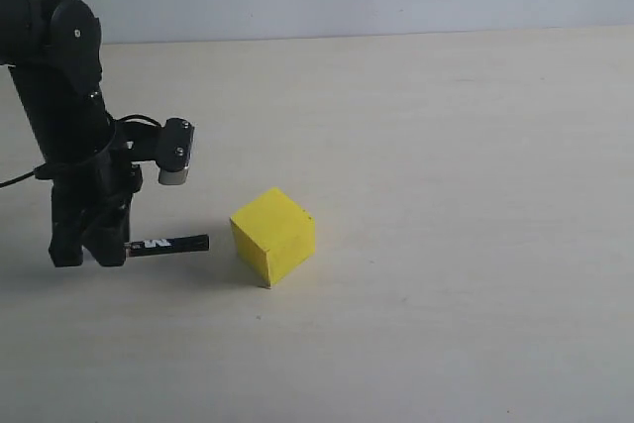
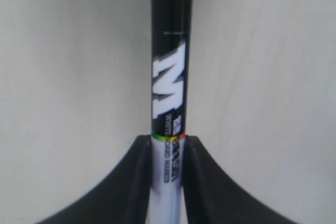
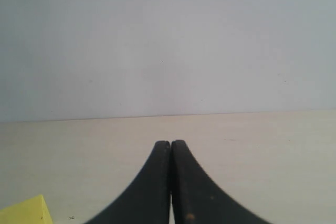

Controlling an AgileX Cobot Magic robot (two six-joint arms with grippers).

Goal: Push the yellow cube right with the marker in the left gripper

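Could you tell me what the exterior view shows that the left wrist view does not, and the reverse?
Only the exterior view shows the yellow cube, the black arm, and the bare gap between the cube and the tip of the marker, which points toward it. Only the left wrist view shows the marker's thin coloured band and the white barrel below it. Both show the marker clamped in the left gripper over the pale table.

Black jointed arm, thin black cable, grey-tipped camera module, curved black left pincer
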